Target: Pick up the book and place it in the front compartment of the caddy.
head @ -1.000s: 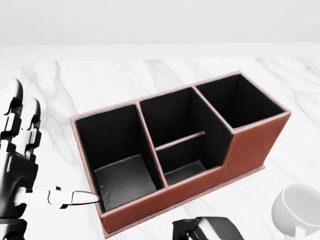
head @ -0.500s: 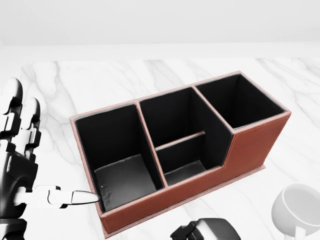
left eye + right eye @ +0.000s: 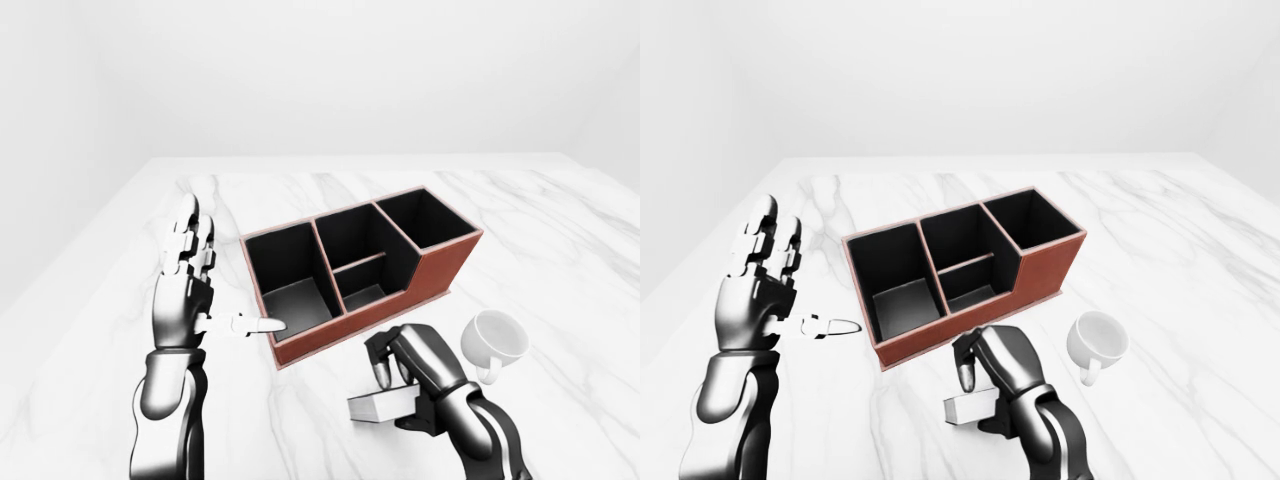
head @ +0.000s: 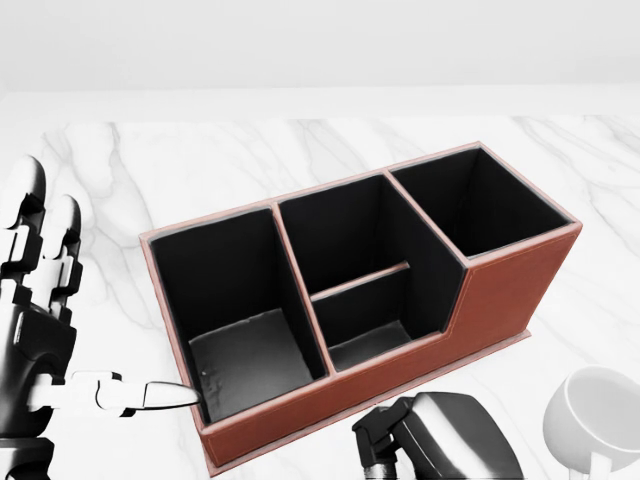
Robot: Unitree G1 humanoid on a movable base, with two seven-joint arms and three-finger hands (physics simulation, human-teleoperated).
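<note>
The right hand [image 3: 415, 362] is clutching the book [image 3: 383, 404], fingers curled over its top, just at the caddy's [image 3: 440, 262] six o'clock in the left-eye view. The left hand [image 3: 190, 275] is spreading wide at nine o'clock, thumb pointing toward the caddy. A mug [image 3: 495, 340] is sitting on the tabletop [image 3: 560, 240] at four o'clock.

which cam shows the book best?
Left-eye view: the book shows whole, white, under the right hand below the caddy. Right-eye view shows it nearly as well. Head view cuts it off at the bottom edge.
</note>
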